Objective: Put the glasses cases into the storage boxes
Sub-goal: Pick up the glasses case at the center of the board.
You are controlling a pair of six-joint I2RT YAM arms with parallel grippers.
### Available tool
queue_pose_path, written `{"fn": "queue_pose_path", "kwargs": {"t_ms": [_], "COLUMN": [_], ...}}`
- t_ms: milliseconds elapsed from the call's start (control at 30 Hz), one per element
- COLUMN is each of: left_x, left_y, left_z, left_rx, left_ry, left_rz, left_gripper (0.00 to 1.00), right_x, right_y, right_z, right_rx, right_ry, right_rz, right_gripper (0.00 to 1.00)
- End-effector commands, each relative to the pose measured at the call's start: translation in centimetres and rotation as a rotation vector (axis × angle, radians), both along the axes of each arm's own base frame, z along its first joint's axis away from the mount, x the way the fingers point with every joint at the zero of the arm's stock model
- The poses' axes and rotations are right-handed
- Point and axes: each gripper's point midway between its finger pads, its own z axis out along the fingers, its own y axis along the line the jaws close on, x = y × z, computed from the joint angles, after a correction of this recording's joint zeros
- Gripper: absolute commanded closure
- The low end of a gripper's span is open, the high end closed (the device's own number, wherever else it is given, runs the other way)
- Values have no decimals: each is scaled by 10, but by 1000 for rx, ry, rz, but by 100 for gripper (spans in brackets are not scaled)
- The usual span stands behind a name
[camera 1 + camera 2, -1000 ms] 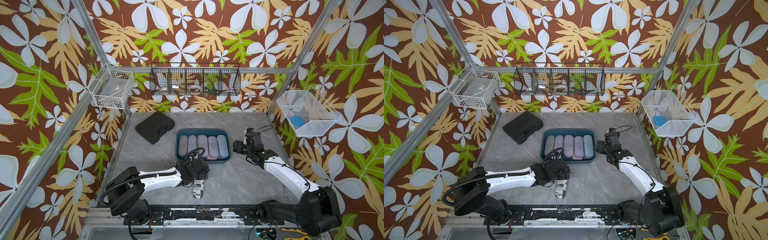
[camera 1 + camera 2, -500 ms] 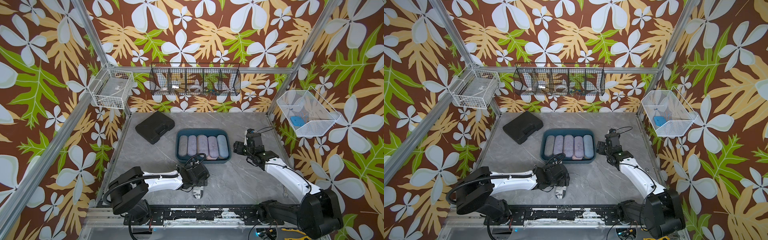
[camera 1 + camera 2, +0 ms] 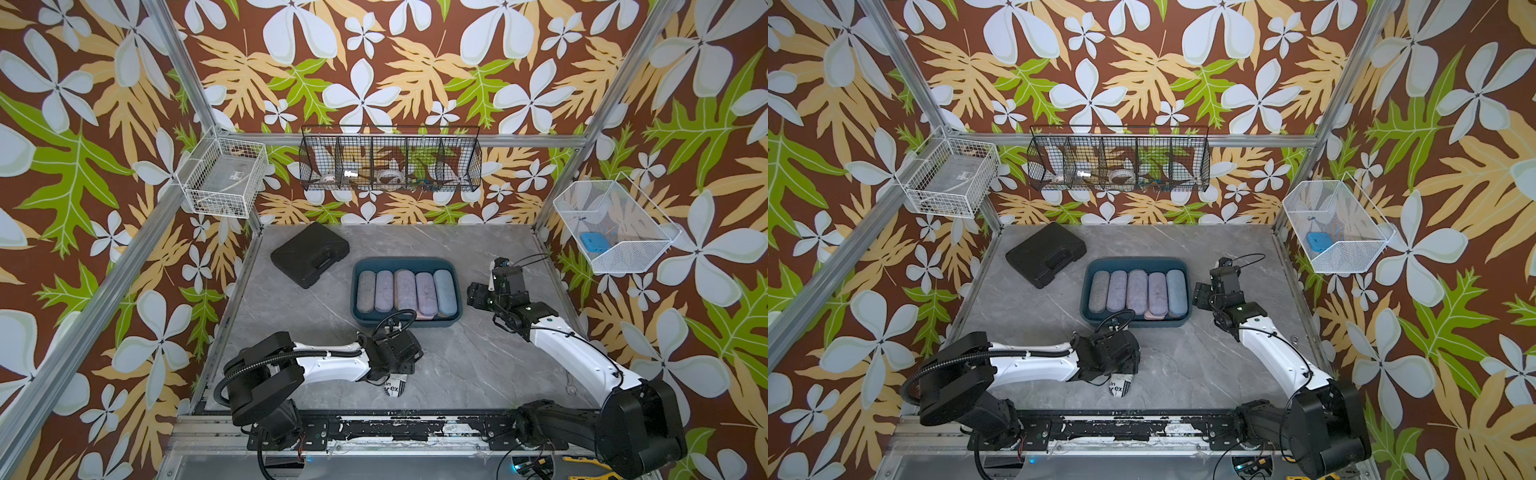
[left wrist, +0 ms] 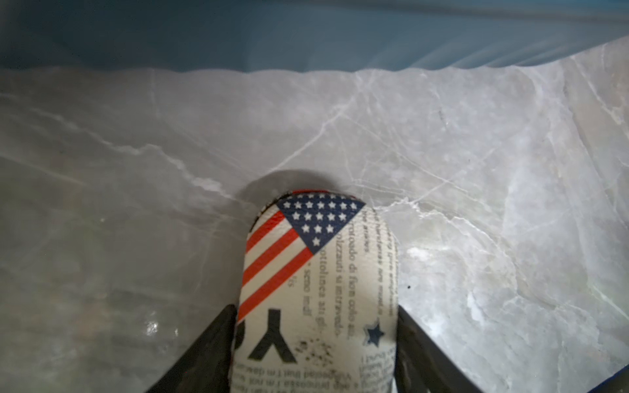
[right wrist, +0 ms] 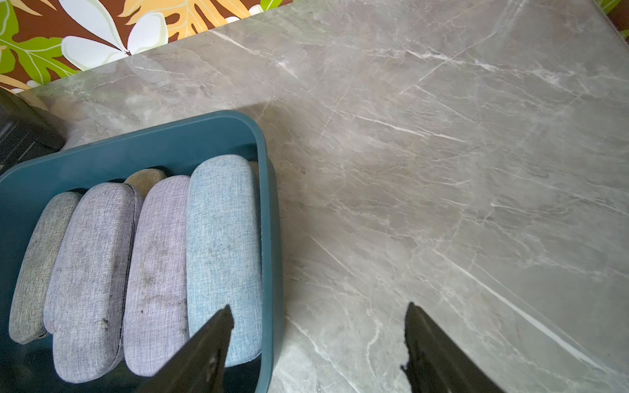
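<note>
Left end effector [image 4: 315, 307] around case [image 4: 318, 262], tub [image 4: 306, 37] ahead

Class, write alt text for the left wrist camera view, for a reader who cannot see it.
A newspaper-print oblong glasses case with a stars-and-stripes corner lies on a grey marble-patterned tabletop, with the left hand closing on it, black fingers at both long sides. The blurred wall of a dark teal plastic tub runs across beyond it.
</note>
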Motion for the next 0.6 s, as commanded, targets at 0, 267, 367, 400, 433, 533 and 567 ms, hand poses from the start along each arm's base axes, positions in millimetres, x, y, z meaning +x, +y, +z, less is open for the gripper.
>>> {"fn": "queue_pose_path", "kwargs": {"t_ms": [0, 267, 367, 400, 433, 533, 567], "left_x": [-8, -4, 0, 1, 3, 6, 7], "left_y": [6, 13, 18, 20, 23, 29, 30], "left_z": [-7, 7, 20, 24, 30, 48, 55], "left_rx": [25, 32, 46, 50, 52, 52, 46], "left_ry": [38, 4, -27, -39, -52, -88, -101], "left_rz": [-2, 22, 31, 35, 40, 54, 57], "left_gripper": [33, 37, 37, 37, 37, 37, 37], "right_x": [2, 1, 1, 1, 1, 3, 3], "right_y": [0, 1, 0, 0, 0, 2, 2], "right_z": [1, 0, 0, 0, -1, -1, -1], "right_rx": [1, 5, 2, 2, 2, 9, 9], "right_ry": [-9, -6, -6, -6, -3, -4, -4], "right_rz": [-6, -4, -6, -5, -6, -3, -3], "right_gripper": [21, 21, 21, 21, 21, 21, 21]}}
